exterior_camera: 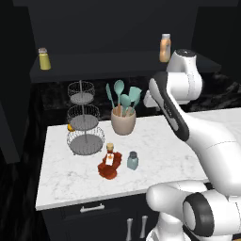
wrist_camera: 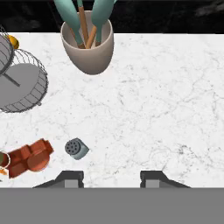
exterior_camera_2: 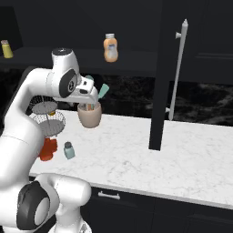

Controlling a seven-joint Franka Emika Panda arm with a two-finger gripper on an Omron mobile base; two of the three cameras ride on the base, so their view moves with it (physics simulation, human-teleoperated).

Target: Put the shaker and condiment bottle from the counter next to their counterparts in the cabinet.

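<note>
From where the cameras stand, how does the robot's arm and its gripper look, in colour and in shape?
The arm is made of thick, rounded, glossy white segments, with dark grey to black bands and caps at the joints. No cables are visible on it, but there are small markings on its dark parts. The gripper ends in two small dark grey fingertips, blocky in shape, each with a lighter grey face.

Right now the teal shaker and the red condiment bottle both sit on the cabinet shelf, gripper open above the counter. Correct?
Not quite. The shaker and condiment bottle sit on the counter, not the cabinet shelf, as the left base view shows. The gripper is open above the counter.
</note>
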